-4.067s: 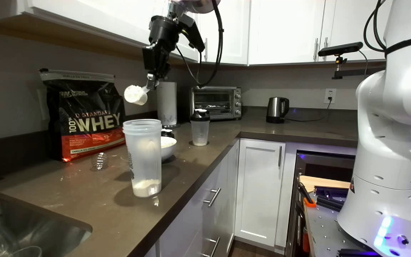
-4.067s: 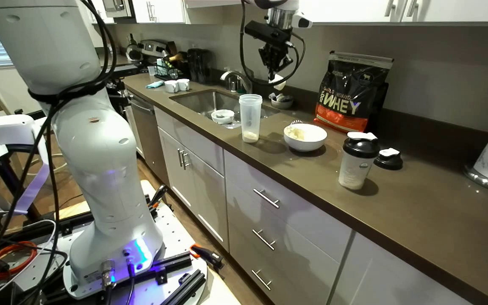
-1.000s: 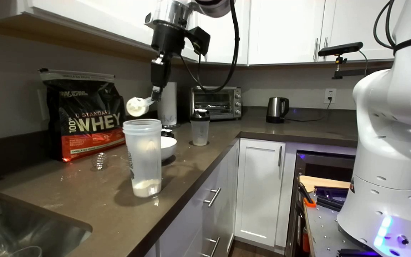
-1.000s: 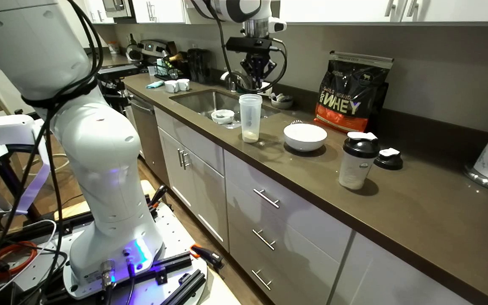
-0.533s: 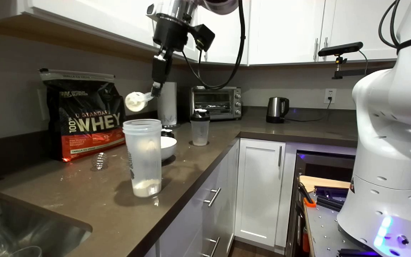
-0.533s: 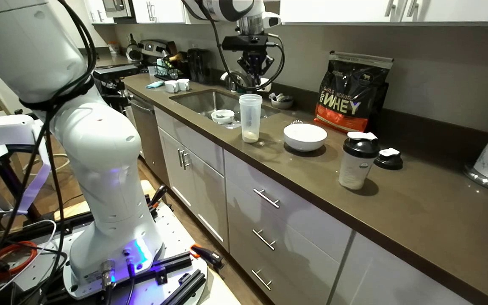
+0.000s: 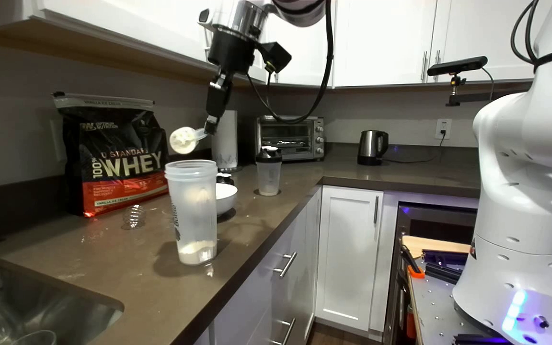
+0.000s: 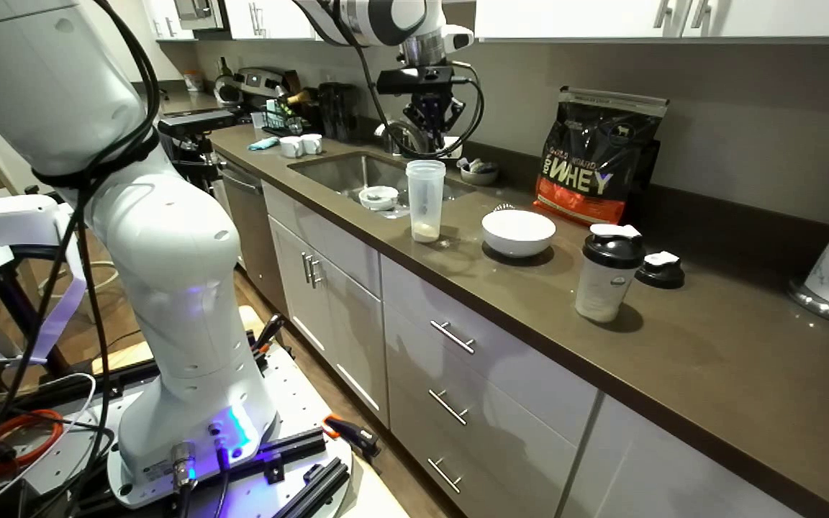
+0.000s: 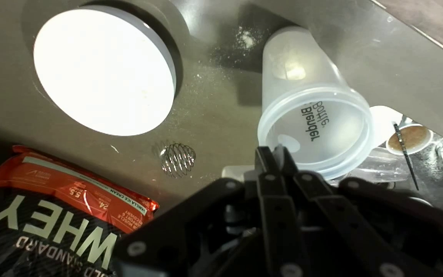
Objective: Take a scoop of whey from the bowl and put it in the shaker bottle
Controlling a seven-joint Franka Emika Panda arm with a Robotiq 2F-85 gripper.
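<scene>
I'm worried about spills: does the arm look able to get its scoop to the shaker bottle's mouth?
Probably yes: the shaker bottle stands upright and uncapped, and the hand holds the loaded scoop, seemingly above rim height, with nothing visible in the way. Whether it is squarely overhead, I can't tell.

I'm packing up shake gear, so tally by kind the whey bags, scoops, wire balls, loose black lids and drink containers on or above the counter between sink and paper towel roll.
Whey bag: 1
Scoop, held in the gripper: 1
Wire ball: 1
Loose black lid: 1
For drinks: 2, the shaker bottle and the black-lidded cup
Total: 6
</scene>
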